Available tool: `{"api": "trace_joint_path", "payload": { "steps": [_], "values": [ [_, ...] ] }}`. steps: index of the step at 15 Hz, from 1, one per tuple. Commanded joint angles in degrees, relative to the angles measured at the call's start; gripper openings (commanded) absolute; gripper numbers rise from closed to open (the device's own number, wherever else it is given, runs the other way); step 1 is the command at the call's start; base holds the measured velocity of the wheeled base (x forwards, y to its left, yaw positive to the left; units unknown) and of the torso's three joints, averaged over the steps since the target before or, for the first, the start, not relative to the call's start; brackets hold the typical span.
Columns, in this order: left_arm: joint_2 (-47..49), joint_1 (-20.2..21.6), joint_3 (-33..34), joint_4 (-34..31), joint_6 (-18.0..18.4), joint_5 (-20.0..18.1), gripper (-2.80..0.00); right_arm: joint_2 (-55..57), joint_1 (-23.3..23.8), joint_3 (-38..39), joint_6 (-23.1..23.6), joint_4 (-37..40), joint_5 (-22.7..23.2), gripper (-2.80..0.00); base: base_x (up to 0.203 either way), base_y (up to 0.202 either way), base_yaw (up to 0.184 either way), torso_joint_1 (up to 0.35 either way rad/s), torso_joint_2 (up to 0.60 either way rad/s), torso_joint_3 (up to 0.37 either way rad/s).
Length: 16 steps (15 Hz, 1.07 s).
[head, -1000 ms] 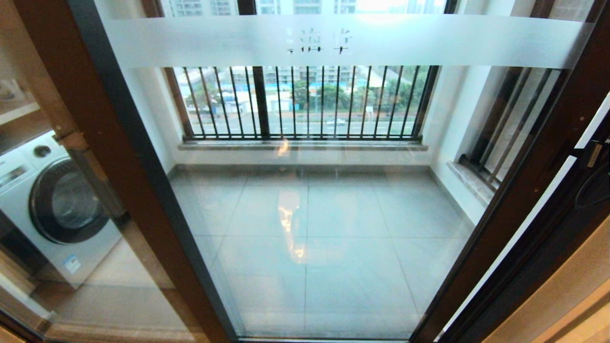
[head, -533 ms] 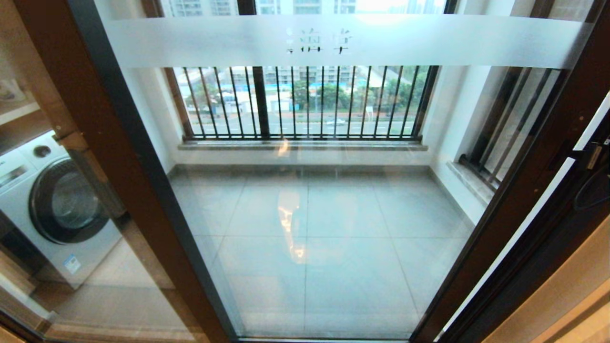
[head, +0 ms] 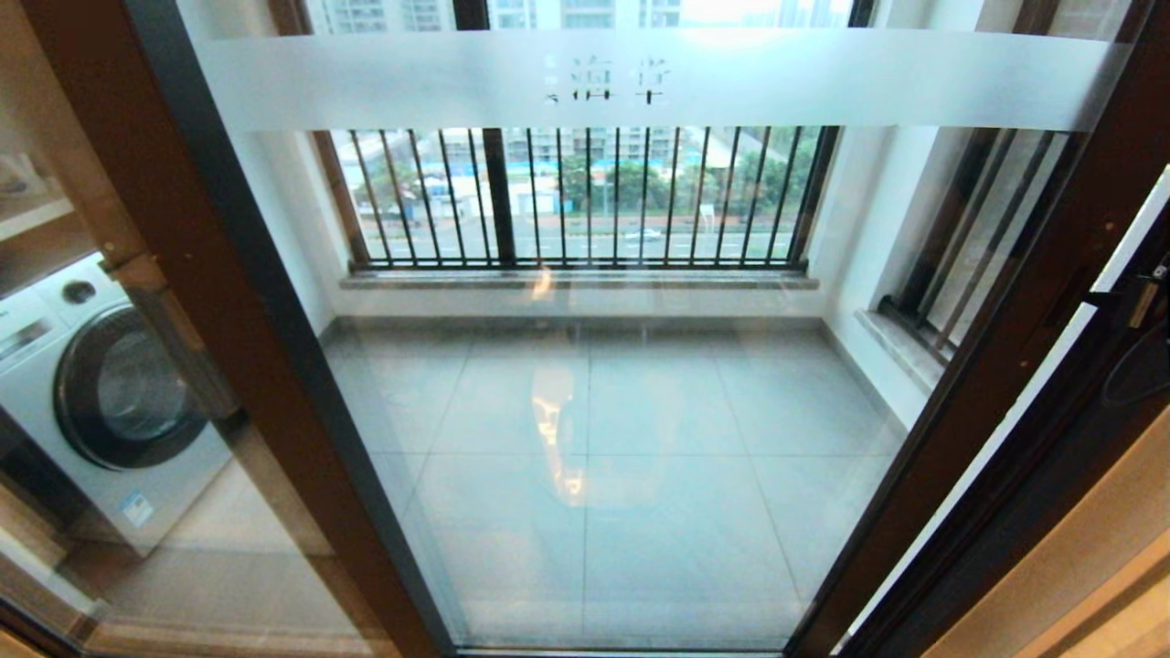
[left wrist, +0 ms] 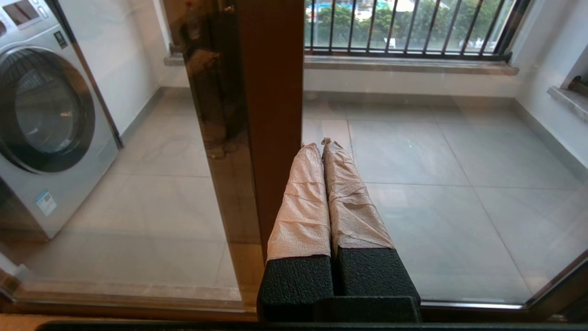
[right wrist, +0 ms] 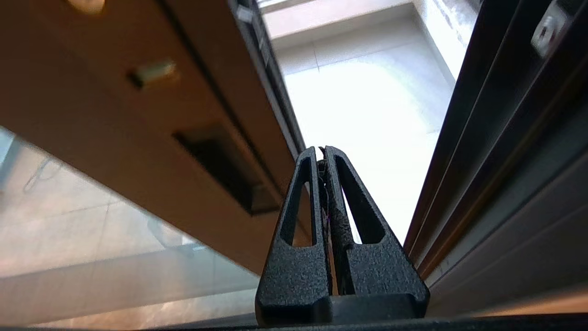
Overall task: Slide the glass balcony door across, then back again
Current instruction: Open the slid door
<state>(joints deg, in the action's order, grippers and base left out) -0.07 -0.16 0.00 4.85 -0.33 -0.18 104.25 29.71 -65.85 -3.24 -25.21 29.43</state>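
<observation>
The glass balcony door (head: 585, 411) fills the head view, with its frosted lettered band (head: 640, 80) across the top. Its right stile (head: 996, 366) stands a narrow gap away from the jamb (head: 1097, 475). In the right wrist view my right gripper (right wrist: 320, 149) is shut and empty. It sits in that gap, beside the stile edge (right wrist: 138, 128) that carries the black handle slot (right wrist: 220, 170). In the left wrist view my left gripper (left wrist: 320, 143), with taped fingers, is shut and empty. It points at the glass just right of a brown stile (left wrist: 271, 115).
A washing machine (head: 101, 393) stands behind the left glass panel (head: 55, 228). Beyond the door lie the tiled balcony floor (left wrist: 436, 156) and black-barred windows (head: 585, 196). The dark jamb channels (right wrist: 496, 151) run close along my right gripper.
The door has slid slightly to the left, and the bright gap between its right stile and the jamb has widened a little.
</observation>
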Motion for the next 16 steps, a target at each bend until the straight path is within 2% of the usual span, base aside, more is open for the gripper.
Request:
{"api": "trace_joint_path", "payload": {
  "steps": [1,9,16],
  "values": [
    [0.07,-0.02,1.93,0.07,-0.02,0.00,-2.80,-0.83,-0.66,0.73,-0.01,-0.19,0.45,-2.80,0.000,0.000,0.000,0.000,0.00,0.000],
    [0.07,-0.02,1.93,0.07,-0.02,0.00,-2.80,-1.42,-1.72,2.02,0.36,-0.28,0.08,-2.80,0.000,0.000,0.000,0.000,0.00,0.000],
    [0.07,-0.02,1.93,0.07,-0.02,0.00,-2.80,-4.08,6.14,3.96,3.14,-0.64,0.65,-2.80,0.000,0.000,0.000,0.000,0.00,0.000]
  ]
}}
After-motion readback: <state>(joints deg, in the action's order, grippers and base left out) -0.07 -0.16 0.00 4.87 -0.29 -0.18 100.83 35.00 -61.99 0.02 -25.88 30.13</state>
